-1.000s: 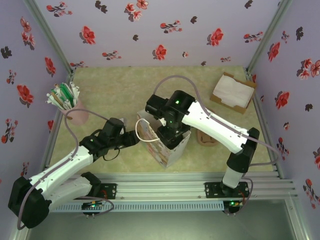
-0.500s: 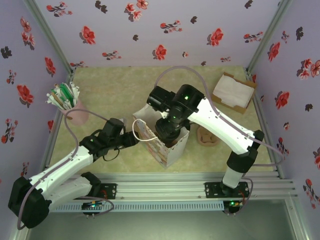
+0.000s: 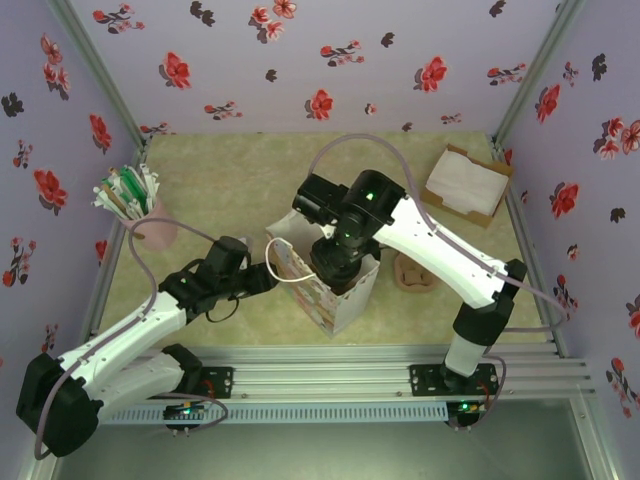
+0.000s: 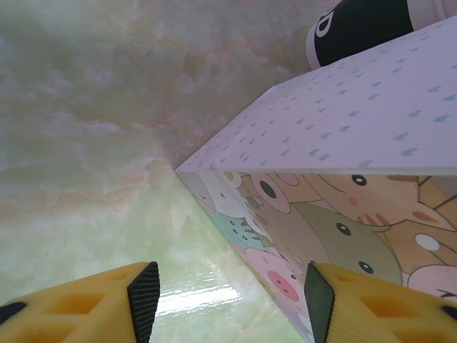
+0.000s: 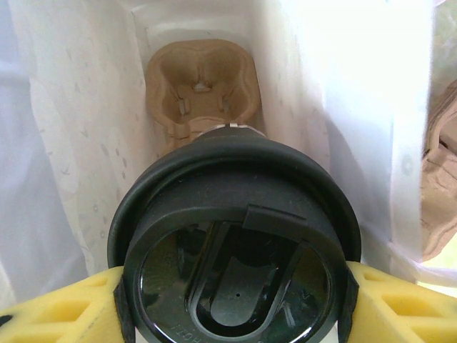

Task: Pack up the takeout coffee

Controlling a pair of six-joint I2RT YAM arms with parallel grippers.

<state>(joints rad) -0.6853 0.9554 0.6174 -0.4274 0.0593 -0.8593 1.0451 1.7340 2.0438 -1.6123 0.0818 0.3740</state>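
Where the right arm reaches down into the open mouth of the printed paper bag [image 3: 340,305], the right claw [image 5: 234,304] pinches the takeout coffee [image 5: 232,250], a cup capped with a round black plastic lid. One yellow finger presses against each side of the lid's rim. The cup hangs between the bag's white inner walls, above a tan moulded-pulp cup carrier [image 5: 200,78] that lies at the bottom of the bag; whether the cup touches that carrier cannot be told. The bag stands upright near the middle of the pale marbled worktop [image 3: 230,170].

The left claw [image 4: 230,296] sits low at the bag's left side, its yellow, black-padded fingers [image 4: 143,296] spread apart. The bag's cartoon-animal face runs down just beside the right pad, and contact there cannot be told.

A second tan pulp carrier [image 3: 415,272] lies on the worktop just right of the bag. A pink cup [image 3: 155,232] holding white and green sticks stands near the left wall, well apart from the bag. A brown cardboard box [image 3: 465,185] of white napkins sits toward the far right corner.
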